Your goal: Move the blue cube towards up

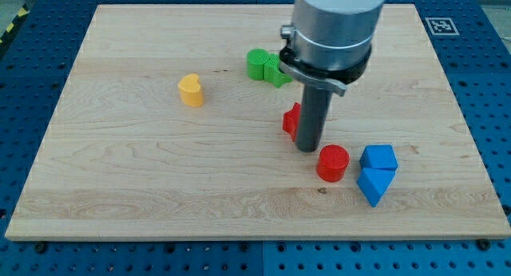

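Note:
The blue cube sits at the view's lower right on the wooden board. A blue triangular block touches it just below. My tip rests on the board left of the blue cube, with a red cylinder between them, just right of and below the tip. A red block is partly hidden behind the rod, on its left side.
A green block lies near the view's top, partly behind the arm's body. A yellow heart-like block sits at the left of centre. The board's right edge is close to the blue blocks.

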`<state>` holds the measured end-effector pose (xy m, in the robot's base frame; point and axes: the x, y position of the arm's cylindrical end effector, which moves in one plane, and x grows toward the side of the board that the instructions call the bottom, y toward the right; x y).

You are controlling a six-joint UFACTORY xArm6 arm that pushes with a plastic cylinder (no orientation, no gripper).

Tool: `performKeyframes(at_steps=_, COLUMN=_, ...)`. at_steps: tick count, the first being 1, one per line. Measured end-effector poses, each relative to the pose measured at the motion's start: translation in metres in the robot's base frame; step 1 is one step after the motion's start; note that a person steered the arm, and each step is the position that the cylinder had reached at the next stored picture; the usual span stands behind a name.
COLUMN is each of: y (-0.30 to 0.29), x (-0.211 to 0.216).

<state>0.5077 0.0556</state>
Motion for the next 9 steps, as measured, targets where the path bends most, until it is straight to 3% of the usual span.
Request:
performKeyframes(at_steps=2, y=-0.013, x=0.082)
performKeyframes(at_steps=6, y=0.096, x=0.081)
performKeyframes(at_steps=9, y=0.082, x=0.073)
